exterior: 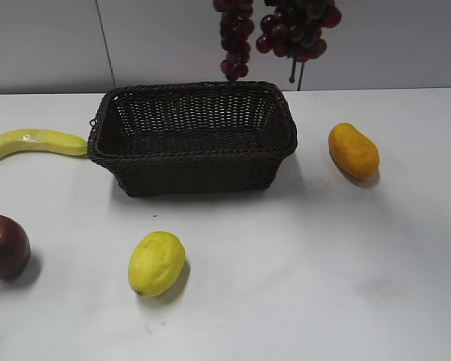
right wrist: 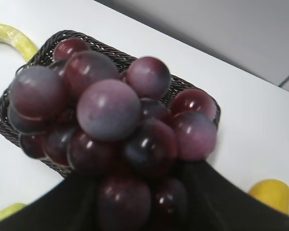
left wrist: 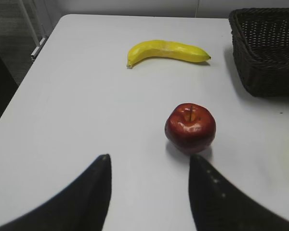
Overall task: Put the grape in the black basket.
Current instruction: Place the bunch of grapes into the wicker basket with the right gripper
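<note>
The grape point(exterior: 286, 30) is a bunch of dark red-purple grapes hanging at the top of the exterior view, above the far rim of the black basket point(exterior: 192, 177). In the right wrist view the grape point(right wrist: 111, 125) fills the frame, held between my right gripper's point(right wrist: 139, 197) black fingers, with the black basket point(right wrist: 19, 130) below it. The right gripper itself is cut off above the exterior view. My left gripper point(left wrist: 149, 161) is open and empty above the table, just short of a dark red apple point(left wrist: 190, 127). The basket is empty.
A banana point(exterior: 30, 144) lies left of the basket, also shown in the left wrist view point(left wrist: 166, 51). The apple point(exterior: 4, 247) sits at the front left. A lemon point(exterior: 156, 263) lies in front of the basket. An orange-yellow fruit point(exterior: 353, 150) lies to its right.
</note>
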Robot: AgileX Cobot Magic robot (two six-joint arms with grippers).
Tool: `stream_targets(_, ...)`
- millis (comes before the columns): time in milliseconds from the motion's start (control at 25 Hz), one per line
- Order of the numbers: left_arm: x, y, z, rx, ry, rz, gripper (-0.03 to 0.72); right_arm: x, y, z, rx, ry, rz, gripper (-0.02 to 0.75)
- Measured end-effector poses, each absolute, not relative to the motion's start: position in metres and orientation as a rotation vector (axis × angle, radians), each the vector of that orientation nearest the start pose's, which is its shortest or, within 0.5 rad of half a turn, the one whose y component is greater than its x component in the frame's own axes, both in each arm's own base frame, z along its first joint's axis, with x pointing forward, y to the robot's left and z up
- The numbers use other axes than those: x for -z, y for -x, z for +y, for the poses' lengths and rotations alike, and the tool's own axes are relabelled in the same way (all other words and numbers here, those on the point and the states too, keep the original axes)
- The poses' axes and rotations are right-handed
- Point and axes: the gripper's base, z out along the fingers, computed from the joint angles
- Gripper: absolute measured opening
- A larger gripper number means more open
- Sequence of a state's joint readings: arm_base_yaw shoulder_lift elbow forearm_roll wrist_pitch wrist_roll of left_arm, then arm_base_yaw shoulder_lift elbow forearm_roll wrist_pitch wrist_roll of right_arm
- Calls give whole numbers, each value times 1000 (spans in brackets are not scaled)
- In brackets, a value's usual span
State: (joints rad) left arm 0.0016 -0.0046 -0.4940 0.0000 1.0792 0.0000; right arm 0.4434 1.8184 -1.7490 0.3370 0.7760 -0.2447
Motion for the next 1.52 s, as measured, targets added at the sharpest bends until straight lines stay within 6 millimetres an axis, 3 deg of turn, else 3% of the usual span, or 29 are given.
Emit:
stream_targets(520,-274,6,0,-1,2,2064,489,-265,-401,263,-496,748,2227,278)
stream_targets(760,-274,6,0,-1,2,2064,489,-218,-416,272,-468,730,2258,278)
stream_targets(1000,-274,6,0,-1,2,2064,489,-188,-422,276,-468,714,2302,278)
stream_targets(1080,-274,6,0,-1,2,2064,489,-183,-423,276,-475,707,2314,308)
stream_targets(1280,-274,6,0,-1,2,2064,489,-186,-423,278,-494,701,2316,615)
stream_targets(1440,-274,6,0,-1,2,2064,489,-205,-423,282,-528,745,2330,649)
stream_targets(1520,-274,6,0,-1,2,2064,489,-223,-422,284,-548,771,2318,650)
